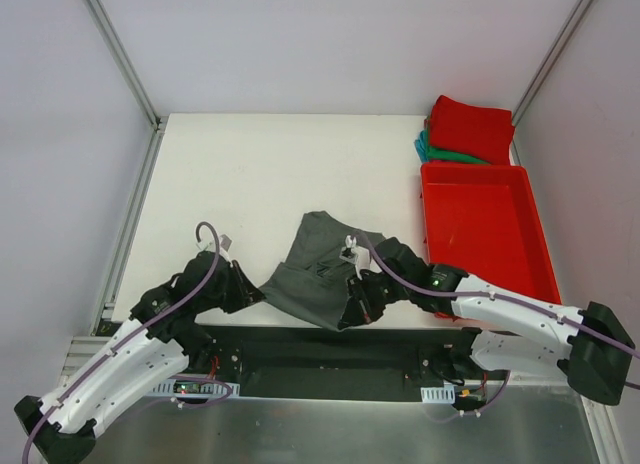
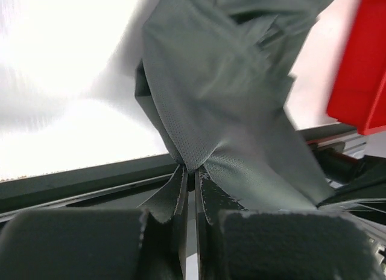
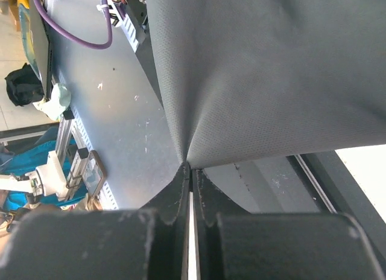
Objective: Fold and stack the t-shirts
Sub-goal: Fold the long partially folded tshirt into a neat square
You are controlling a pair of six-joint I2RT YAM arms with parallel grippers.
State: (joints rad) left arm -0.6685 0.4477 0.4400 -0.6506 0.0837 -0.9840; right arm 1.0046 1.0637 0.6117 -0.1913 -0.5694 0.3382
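Left hand and right hand pinch the charcoal t-shirt, its length pointing away from them.

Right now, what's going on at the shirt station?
Both arms are working the dark grey t-shirt, which lies bunched and unfolded at the near edge of the table. The left gripper is shut on one part of the cloth and the right gripper is shut on another. The red t-shirt sits folded on top of the teal t-shirt in the far right corner, just behind the red tray.
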